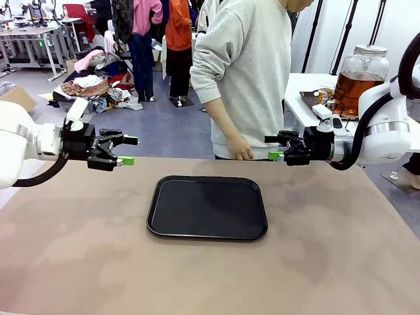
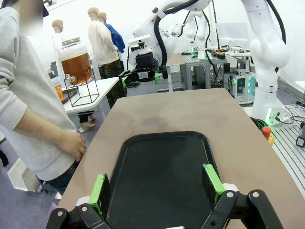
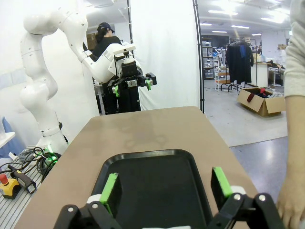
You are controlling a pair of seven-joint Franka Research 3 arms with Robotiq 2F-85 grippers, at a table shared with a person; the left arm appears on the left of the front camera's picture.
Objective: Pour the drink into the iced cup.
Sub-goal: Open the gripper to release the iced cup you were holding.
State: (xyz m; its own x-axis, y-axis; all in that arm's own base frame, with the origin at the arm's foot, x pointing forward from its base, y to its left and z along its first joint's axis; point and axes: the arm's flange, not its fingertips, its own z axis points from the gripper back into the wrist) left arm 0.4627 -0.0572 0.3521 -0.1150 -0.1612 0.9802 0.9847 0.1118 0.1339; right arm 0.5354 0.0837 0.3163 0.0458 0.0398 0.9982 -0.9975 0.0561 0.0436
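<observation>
Both hands, left and right, gape wide flanking a black tray.

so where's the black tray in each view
front view: black tray lies mid-table, between the two grippers.
left wrist view: it lies low in the centre, beyond the left gripper.
right wrist view: low in the centre, beyond the right gripper.
shared landmark: the brown table.

One black tray, one glass jar, two end effectors.
</observation>
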